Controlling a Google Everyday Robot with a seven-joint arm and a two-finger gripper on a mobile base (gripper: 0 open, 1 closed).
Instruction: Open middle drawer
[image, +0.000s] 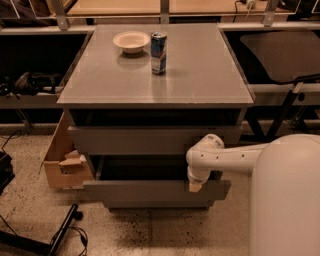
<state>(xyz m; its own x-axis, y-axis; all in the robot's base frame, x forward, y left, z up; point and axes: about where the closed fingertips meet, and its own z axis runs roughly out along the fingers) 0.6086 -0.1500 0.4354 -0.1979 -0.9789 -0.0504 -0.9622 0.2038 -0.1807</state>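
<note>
The grey cabinet (155, 75) has three handleless drawer fronts. The middle drawer (145, 191) is pulled out toward me, and a dark opening shows above its front. My gripper (194, 186) sits at the top edge of that front, right of centre, at the end of my white arm (225, 157). The top drawer (150, 140) is in. Only a sliver of the bottom drawer (155, 204) shows under the middle one.
A white bowl (131, 41) and a blue can (158, 46) stand at the back of the cabinet top. An open cardboard box (62, 160) sits on the floor at the left. A black stand and cables (60, 235) lie at the lower left. My white body (287, 200) fills the lower right.
</note>
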